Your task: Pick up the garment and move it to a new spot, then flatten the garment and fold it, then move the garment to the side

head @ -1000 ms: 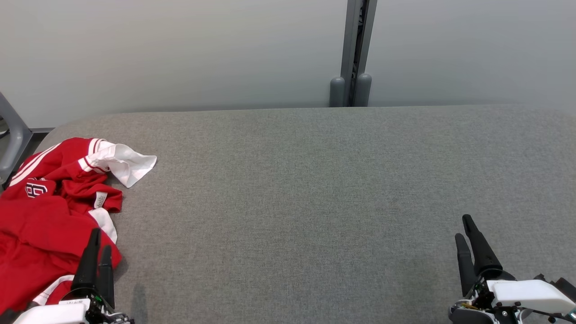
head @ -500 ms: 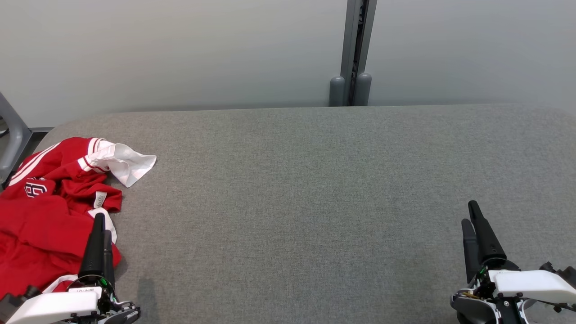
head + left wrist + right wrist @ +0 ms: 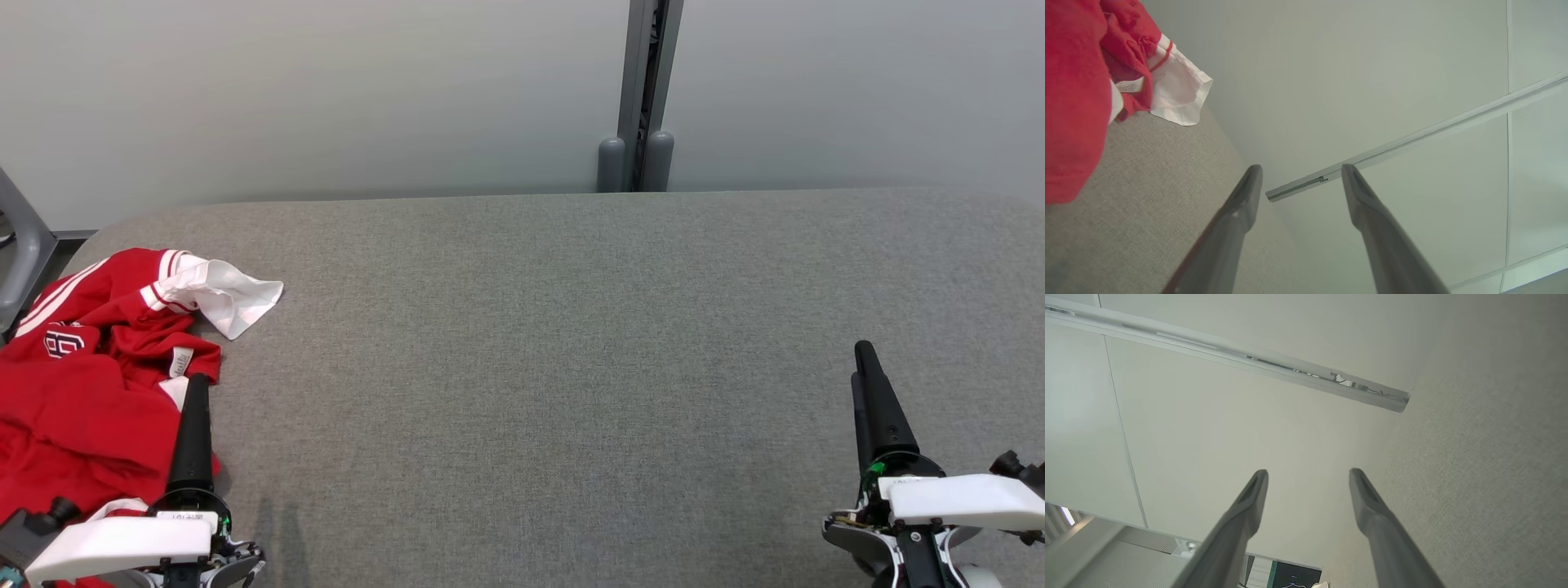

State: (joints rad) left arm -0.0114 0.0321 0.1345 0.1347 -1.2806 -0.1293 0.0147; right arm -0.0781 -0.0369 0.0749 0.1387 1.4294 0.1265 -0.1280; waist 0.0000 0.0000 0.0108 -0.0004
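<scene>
A crumpled red garment (image 3: 77, 392) with white trim and a white cuff lies at the left end of the grey table (image 3: 555, 343). In the left wrist view the garment (image 3: 1073, 94) fills the upper left corner. My left gripper (image 3: 196, 384) hovers at the garment's right edge, fingers pointing away from me. The left wrist view shows this gripper (image 3: 1300, 171) open, with nothing between its fingers. At the lower right, far from the garment, my right gripper (image 3: 862, 355) is over bare table. It (image 3: 1308, 473) stands open and empty in the right wrist view.
A grey wall runs behind the table, with a vertical post (image 3: 645, 98) at the back centre. A grey frame leg (image 3: 20, 237) stands beyond the table's left end. The table's padded surface spreads wide between the two grippers.
Both grippers have risen a little over the table and turned so their fingers line up one behind the other in the head view. The garment has not moved.
</scene>
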